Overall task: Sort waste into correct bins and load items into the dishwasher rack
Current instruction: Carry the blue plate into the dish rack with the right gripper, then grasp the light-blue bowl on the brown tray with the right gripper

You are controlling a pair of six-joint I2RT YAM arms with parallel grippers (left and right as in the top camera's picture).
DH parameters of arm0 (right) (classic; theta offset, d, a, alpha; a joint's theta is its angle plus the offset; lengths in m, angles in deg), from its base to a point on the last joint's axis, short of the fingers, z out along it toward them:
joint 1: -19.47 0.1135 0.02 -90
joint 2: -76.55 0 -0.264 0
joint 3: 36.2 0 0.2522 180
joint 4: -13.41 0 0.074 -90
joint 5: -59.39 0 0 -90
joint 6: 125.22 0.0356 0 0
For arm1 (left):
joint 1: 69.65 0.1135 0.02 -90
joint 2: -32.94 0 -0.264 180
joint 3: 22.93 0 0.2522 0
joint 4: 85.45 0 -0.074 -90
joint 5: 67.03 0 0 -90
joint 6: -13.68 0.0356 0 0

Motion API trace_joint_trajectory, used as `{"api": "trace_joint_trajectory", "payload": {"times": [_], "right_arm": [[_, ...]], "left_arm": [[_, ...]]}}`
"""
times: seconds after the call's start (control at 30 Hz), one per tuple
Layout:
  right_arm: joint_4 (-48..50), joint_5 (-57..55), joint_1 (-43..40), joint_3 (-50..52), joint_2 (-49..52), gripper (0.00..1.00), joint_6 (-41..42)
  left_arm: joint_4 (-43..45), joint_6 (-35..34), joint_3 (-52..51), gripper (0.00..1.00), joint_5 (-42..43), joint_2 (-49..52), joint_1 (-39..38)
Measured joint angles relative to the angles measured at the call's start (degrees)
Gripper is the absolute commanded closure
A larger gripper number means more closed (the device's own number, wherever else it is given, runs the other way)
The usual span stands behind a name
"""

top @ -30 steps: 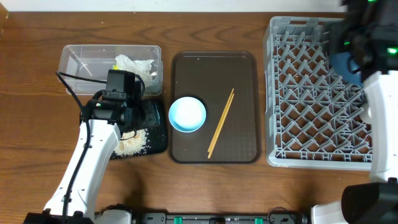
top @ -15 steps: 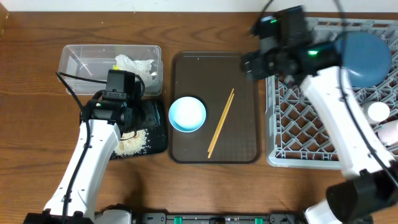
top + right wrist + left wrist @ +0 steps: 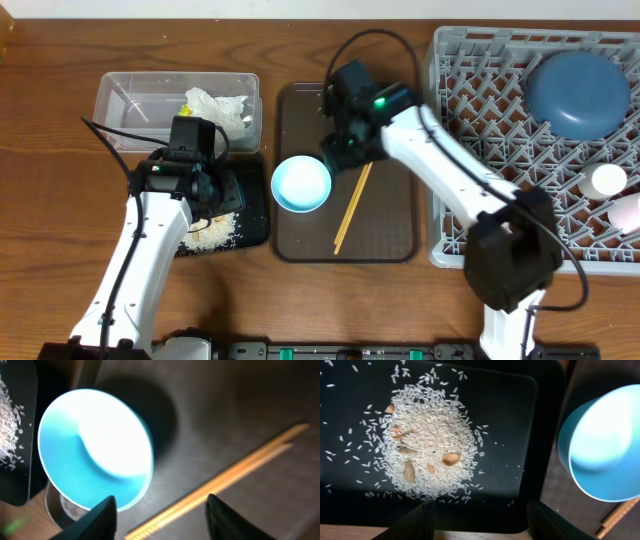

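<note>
The pale blue bowl sits on the brown serving tray, beside the wooden chopsticks. My right gripper is open and empty, just above the bowl and chopsticks. My left gripper is open and empty over the black tray, which holds rice scraps. The clear tub holds white tissue and a yellow-green wrapper. The grey rack holds the dark blue plate and two white cups.
The wooden table surrounds everything. The brown serving tray lies between the bins on the left and the rack on the right. The left arm's cable arches over the clear tub.
My right arm has swung left from the rack, leaving the blue plate there, and now hangs over the brown tray by the bowl. The left arm has barely moved.
</note>
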Motion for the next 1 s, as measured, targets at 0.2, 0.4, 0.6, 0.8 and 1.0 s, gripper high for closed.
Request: {"api": "trace_joint_trajectory", "payload": {"times": [0.2, 0.4, 0.6, 0.8, 1.0], "right_arm": [[1.51, 0.13, 1.73, 0.00, 4.92, 0.73, 3.72], [3.21, 0.11, 1.90, 0.00, 7.37, 0.87, 5.68], [3.74, 0.09, 1.92, 0.00, 7.37, 0.99, 6.56], [3.74, 0.09, 1.95, 0.00, 7.37, 0.99, 6.56], [3.72, -0.87, 0.15, 0.00, 6.60, 0.99, 5.35]], "left_arm": [[0.00, -0.17, 0.00, 0.39, -0.70, 0.00, 0.00], [0.00, -0.17, 0.00, 0.39, -0.85, 0.00, 0.00], [-0.02, -0.17, 0.00, 0.39, -0.85, 0.00, 0.00], [-0.02, -0.17, 0.00, 0.39, -0.85, 0.00, 0.00], [0.00, -0.17, 0.00, 0.39, -0.85, 0.00, 0.00]]}}
